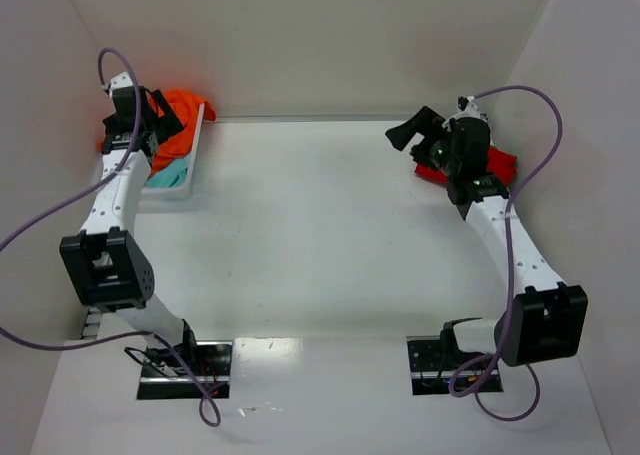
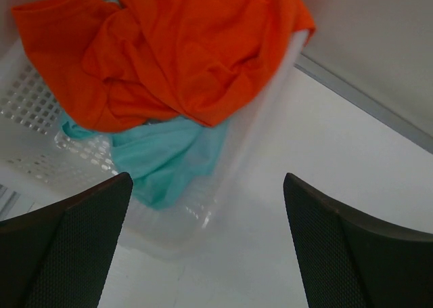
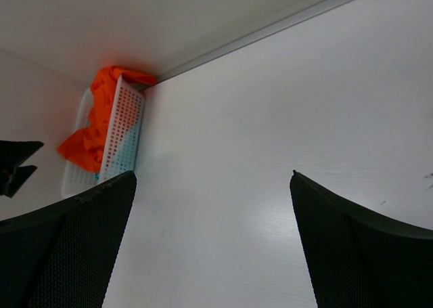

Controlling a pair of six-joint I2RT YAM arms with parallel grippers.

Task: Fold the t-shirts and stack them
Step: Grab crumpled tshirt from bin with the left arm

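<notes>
White table (image 1: 300,235) between pale walls, with orange t-shirt (image 2: 189,51) crumpled over teal cloth (image 2: 169,159) in basket (image 2: 34,112) at far left, red t-shirt (image 1: 503,163) folded at far right, left gripper (image 2: 206,179) and right gripper (image 3: 213,176) both spread wide, holding nothing.

The left arm (image 1: 118,190) and right arm (image 1: 510,240) match: white links, boxy black joints, a looping purple cable (image 1: 560,125) (one apiece), black mesh-textured fingers (image 2: 74,247).
</notes>
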